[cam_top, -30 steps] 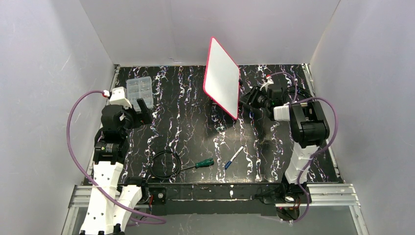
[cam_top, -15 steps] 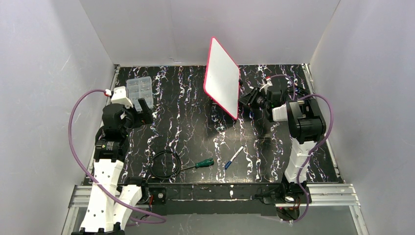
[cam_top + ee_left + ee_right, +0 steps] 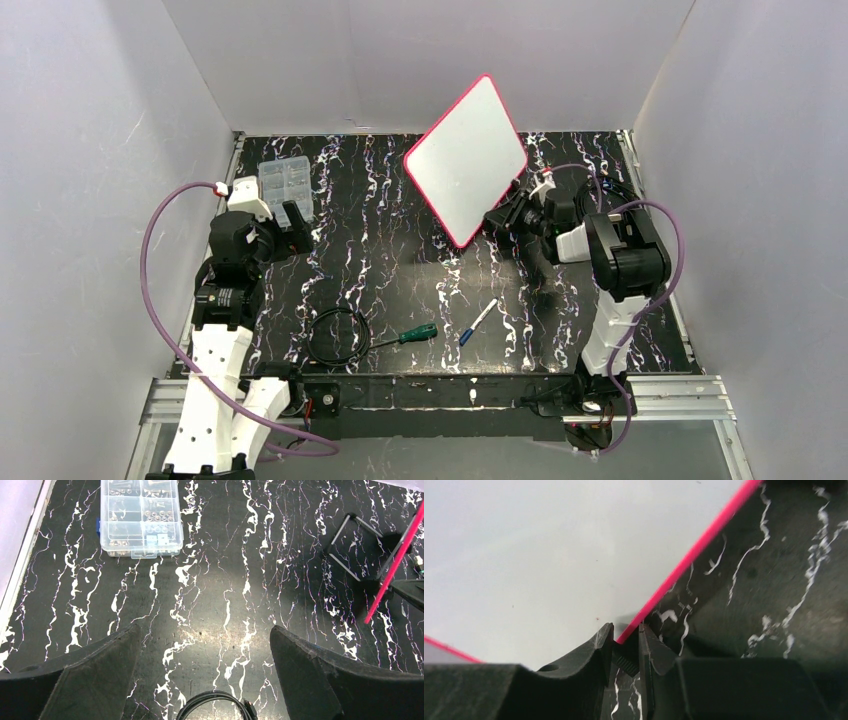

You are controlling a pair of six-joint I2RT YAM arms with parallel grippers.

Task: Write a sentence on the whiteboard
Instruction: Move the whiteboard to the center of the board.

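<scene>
The whiteboard (image 3: 466, 160) is on the table and tilted like a diamond, its blank white face toward the top camera. No sentence shows on it. My right gripper (image 3: 497, 216) is shut on its pink-red lower right edge; in the right wrist view (image 3: 626, 632) the jaws pinch the frame, with the white face (image 3: 534, 555) filling the left. My left gripper (image 3: 297, 222) is open and empty above bare table (image 3: 205, 630) at the left. In the left wrist view the board shows edge-on (image 3: 397, 565). A blue-and-white marker (image 3: 478, 322) lies on the table near the front.
A clear compartment box (image 3: 285, 186) sits at the back left, also in the left wrist view (image 3: 140, 517). A black cable loop (image 3: 337, 335) and a green-handled screwdriver (image 3: 405, 336) lie near the front. A black wire stand (image 3: 357, 545) sits on the table by the board.
My right gripper has swung the whiteboard from nearly edge-on to facing the top camera and moved slightly left and nearer. The left arm has not moved.
</scene>
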